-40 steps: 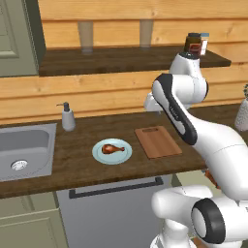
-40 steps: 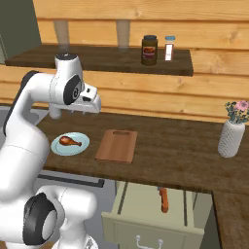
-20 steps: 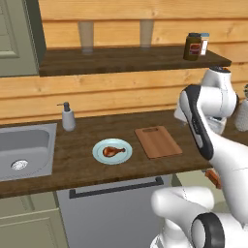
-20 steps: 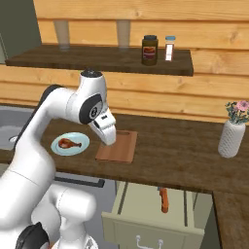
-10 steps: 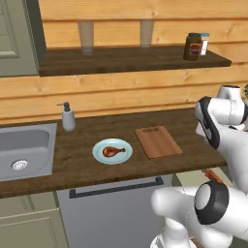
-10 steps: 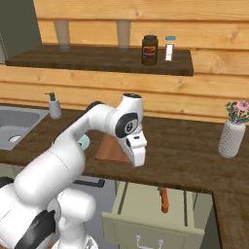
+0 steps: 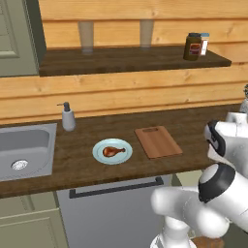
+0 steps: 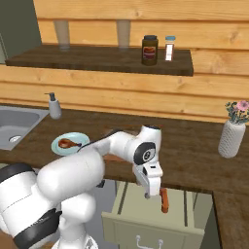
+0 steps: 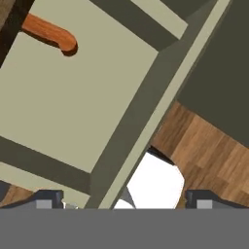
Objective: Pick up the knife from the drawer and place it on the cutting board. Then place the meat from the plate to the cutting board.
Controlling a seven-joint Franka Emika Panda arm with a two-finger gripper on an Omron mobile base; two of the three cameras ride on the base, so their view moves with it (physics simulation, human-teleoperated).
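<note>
Right base view: end effector wide open, knife just beside, in drawer.

The meat lies on the plate beside the cutting board.

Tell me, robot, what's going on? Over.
Gripper open, over the open drawer. Knife in the drawer, not gripped. Nothing blocking it.

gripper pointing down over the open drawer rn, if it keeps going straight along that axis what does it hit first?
Probably the drawer itself: the open gripper looks toward its side wall and pale floor. The knife lies off to one side, not in line. Depth is hard to judge.
</note>
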